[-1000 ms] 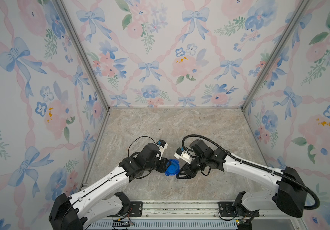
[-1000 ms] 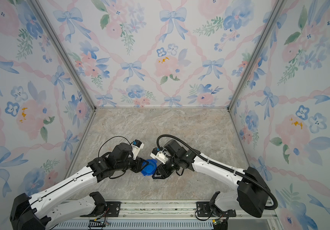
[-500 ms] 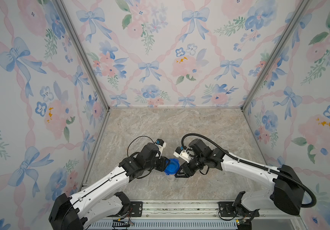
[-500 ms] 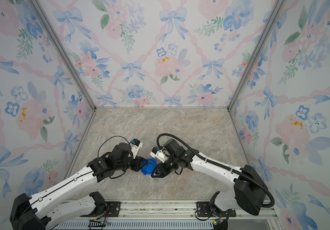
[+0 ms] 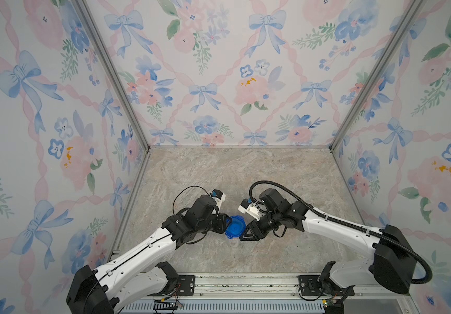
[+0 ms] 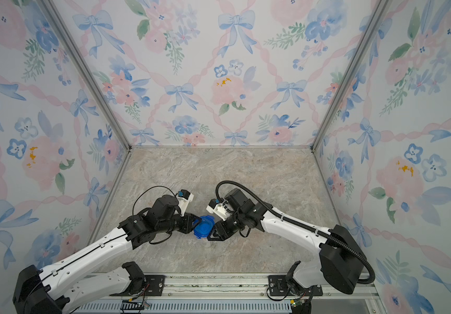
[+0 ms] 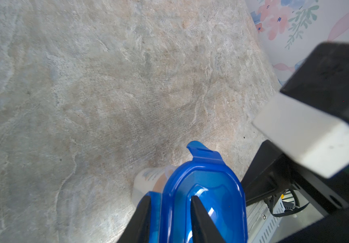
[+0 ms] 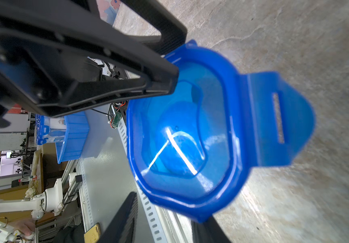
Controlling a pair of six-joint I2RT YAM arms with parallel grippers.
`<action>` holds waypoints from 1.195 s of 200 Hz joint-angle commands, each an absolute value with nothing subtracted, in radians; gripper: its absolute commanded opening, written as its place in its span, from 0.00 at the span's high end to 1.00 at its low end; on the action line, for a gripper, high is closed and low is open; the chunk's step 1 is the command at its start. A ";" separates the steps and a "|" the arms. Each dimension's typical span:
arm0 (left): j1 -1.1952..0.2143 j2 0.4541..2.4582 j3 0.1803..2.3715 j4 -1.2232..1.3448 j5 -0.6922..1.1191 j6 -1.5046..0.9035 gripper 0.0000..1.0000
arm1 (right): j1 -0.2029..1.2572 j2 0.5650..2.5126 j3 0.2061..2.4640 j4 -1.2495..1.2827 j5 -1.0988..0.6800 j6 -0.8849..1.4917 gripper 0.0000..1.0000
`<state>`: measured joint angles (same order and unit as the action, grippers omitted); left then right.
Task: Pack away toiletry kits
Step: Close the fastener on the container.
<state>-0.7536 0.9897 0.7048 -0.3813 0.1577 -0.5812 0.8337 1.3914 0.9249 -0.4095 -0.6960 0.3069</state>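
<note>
Meeting over the cup (image 5: 232, 240) near the table's (image 5: 246, 168) front edge. Left gripper (image 7: 170, 212) pinching the blue lid's (image 5: 235, 226) rim, fingers (image 7: 201, 218) nearly together. Right gripper (image 8: 165, 216) bracketing the lid's far side, jaws partly apart; grip impossible to tell. Kit tubes (image 7: 152, 178) showing faintly inside the cup, under the lid.

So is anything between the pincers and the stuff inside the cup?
Yes. The blue lid sits on the see-through cup, covering the toiletry things faintly seen inside. The left pincer and right pincer reach its edges.
</note>
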 commanded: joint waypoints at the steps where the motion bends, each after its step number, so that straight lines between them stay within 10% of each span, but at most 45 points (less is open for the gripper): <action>1: -0.766 0.994 0.650 -0.439 0.280 -0.605 0.64 | 0.832 1.379 0.935 -0.295 -0.674 0.281 0.57; 184: -0.759 0.940 0.581 -0.327 0.331 -0.725 0.55 | 0.848 1.408 0.967 -0.337 -0.664 0.242 0.58; 239: -0.681 0.936 0.613 -0.342 0.321 -0.678 0.09 | 0.868 1.370 1.016 -0.410 -0.607 0.184 0.50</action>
